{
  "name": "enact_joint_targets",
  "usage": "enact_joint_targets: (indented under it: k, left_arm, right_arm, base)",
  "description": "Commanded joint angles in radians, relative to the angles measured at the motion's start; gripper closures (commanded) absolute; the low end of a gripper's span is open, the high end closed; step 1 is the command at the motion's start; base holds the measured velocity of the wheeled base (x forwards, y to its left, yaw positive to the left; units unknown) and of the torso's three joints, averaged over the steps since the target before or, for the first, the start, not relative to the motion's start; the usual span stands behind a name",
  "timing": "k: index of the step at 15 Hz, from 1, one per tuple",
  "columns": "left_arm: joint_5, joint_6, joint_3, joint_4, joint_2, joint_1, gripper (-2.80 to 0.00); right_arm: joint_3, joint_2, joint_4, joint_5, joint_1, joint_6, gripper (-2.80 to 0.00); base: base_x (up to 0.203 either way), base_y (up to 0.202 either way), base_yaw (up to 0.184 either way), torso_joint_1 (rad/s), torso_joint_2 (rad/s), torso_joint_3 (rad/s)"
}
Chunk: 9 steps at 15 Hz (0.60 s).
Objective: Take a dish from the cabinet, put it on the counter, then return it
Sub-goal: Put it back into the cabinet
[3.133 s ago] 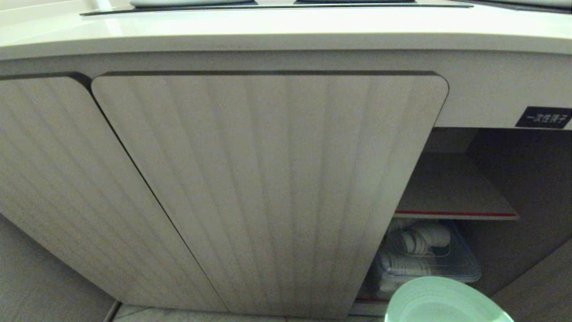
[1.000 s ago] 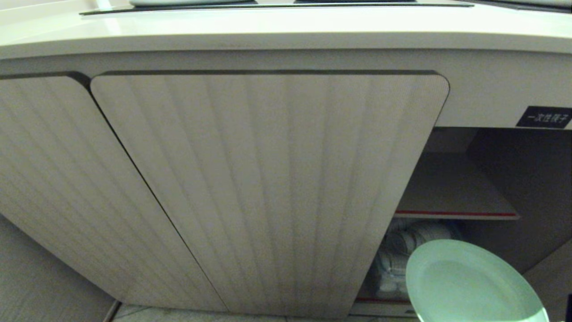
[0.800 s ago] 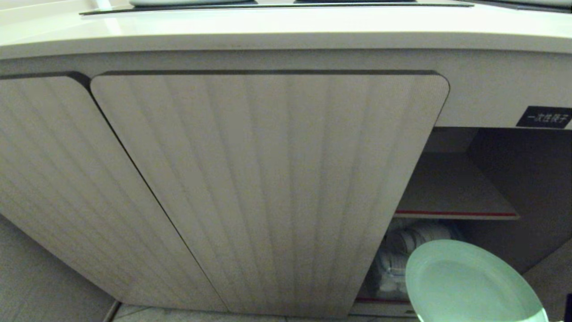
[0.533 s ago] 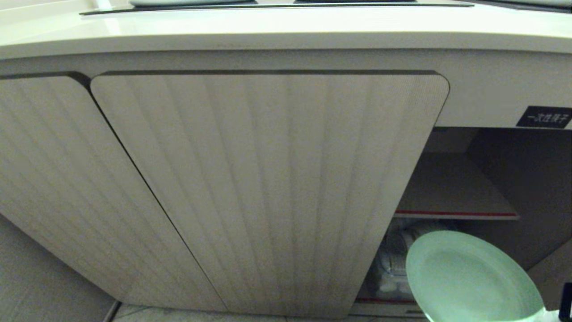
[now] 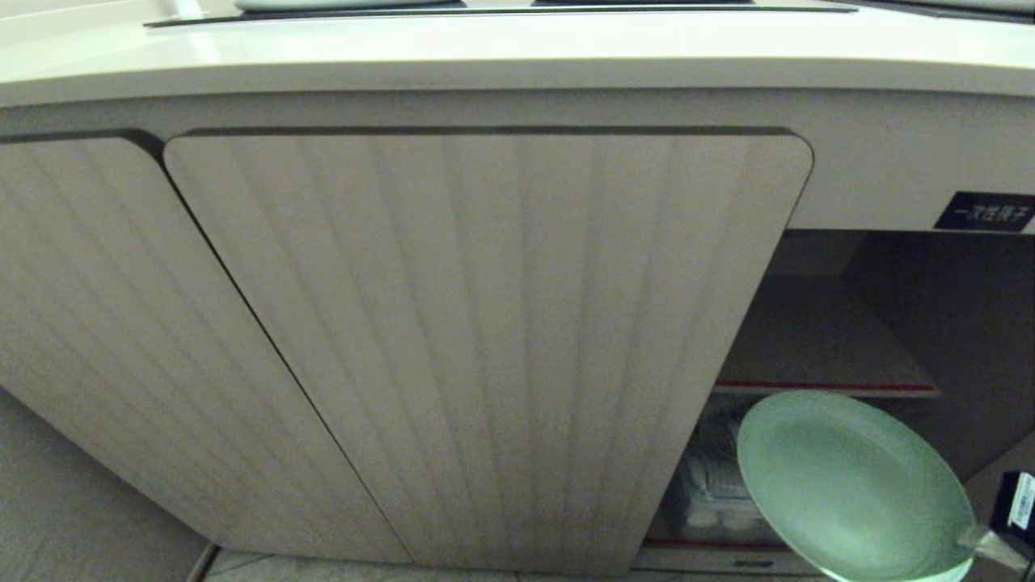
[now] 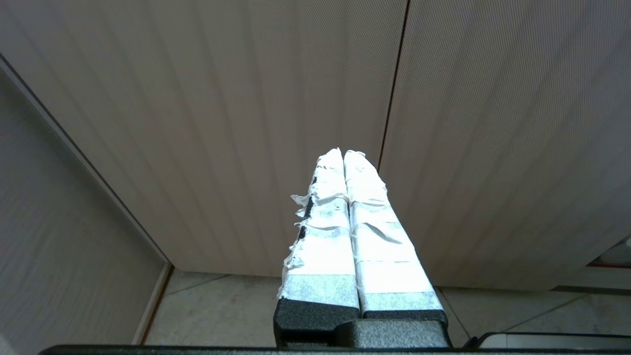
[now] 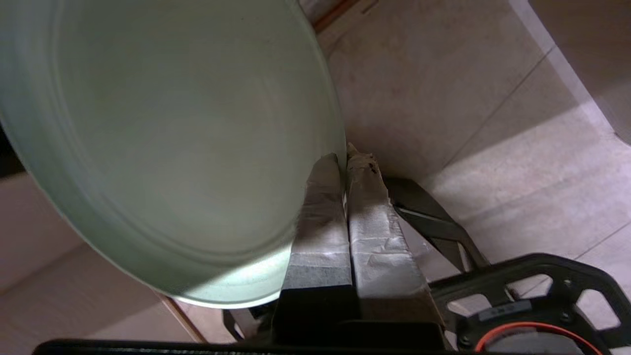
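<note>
Right gripper (image 7: 343,160) is pinched tight on the rim of the round mint-green matte plate (image 5: 849,485), lower right of the head view, just outside the open beige ribbed cabinet (image 5: 485,323). Left gripper (image 6: 343,158) sits closed and idle. Looks like the put-away step; next it'd need sliding into the cabinet without tipping.

Mint-green dish (image 5: 849,485) tilted before the open cabinet (image 5: 817,339)
</note>
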Motion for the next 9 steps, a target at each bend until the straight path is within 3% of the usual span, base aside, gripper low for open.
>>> enact_joint_targets:
  k: [1,9]
  left_arm:
    - [0.0,-0.001,0.0,0.0,0.0,0.0,0.0]
    - [0.0,-0.001,0.0,0.0,0.0,0.0,0.0]
  right_arm:
    - [-0.014,0.043,-0.021,0.001,-0.003,0.012,0.0]
    - [-0.023,0.138,-0.11,0.001,-0.007,0.018,0.0]
  base:
    - [0.0,0.0,0.0,0.0,0.0,0.0]
    - [0.0,0.0,0.0,0.0,0.0,0.0]
